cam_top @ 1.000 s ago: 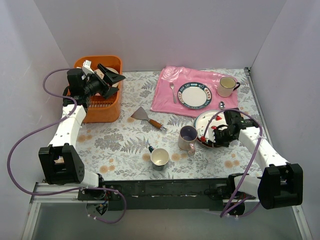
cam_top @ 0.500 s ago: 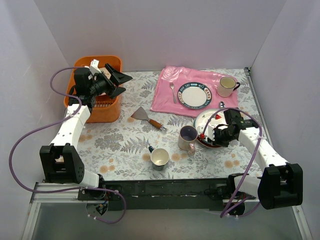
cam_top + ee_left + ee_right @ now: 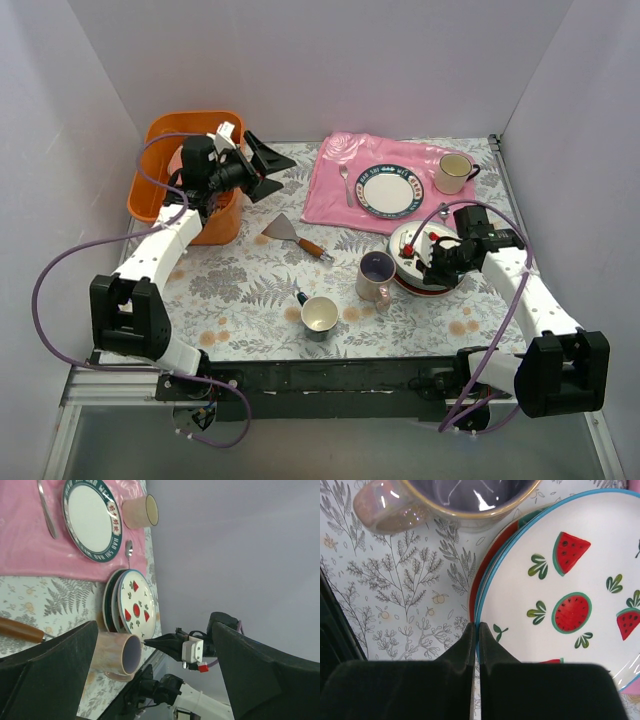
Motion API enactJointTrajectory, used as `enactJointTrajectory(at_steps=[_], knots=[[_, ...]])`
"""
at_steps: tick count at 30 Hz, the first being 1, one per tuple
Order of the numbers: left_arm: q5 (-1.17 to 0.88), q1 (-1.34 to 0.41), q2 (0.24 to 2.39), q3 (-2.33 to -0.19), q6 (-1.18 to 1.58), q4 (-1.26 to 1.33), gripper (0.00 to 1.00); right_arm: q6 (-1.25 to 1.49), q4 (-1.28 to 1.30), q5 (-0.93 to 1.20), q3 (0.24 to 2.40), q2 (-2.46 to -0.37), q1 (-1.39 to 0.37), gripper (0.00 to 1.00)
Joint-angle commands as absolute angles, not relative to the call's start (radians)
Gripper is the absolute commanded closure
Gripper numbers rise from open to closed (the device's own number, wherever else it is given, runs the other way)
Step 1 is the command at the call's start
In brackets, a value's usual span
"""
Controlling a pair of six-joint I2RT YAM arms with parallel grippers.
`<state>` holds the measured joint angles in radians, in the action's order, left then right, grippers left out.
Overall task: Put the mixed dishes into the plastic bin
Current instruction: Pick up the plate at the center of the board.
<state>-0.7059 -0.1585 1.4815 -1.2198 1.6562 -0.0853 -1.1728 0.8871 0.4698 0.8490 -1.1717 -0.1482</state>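
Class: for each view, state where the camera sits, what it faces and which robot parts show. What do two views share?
Top external: above, behind the bases, looking down on the table; both arms show.
Left wrist: left arm, facing across to the watermelon plate; open left pincer frames it.
Right wrist: right arm, above that plate's rim; shut right pincer grips it.
Shared: plate and lilac mug.

left hand (image 3: 268, 168) splayed, right hand (image 3: 475, 630) closed

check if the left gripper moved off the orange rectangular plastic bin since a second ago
Yes. The left gripper has swung right, from above the orange rectangular plastic bin to past its right rim, towards the pink cloth.
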Motion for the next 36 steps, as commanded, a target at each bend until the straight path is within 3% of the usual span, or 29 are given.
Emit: enactJointTrajectory(at_steps=[1,11,20,36], knots=[[-0.715,-0.236,1.526,-1.242,1.723,-0.046,0.02,-1.055,0.861,0.586,0.940,-1.178,-0.120,0.99],[-0.716,-0.432,1.751,-1.330,1.878,-0.052,0.02,-0.914,0.819,0.703,1.003,-1.227,-0.106,0.99],[-0.761,-0.508,1.963,-1.511,1.878,-0.123,0.02,-0.879,0.798,0.712,1.035,-1.272,-0.106,0.99],[-0.854,-0.600,2.235,-1.770,1.847,-0.239,0.21,-0.833,0.765,0.726,1.081,-1.302,-0.107,0.99]])
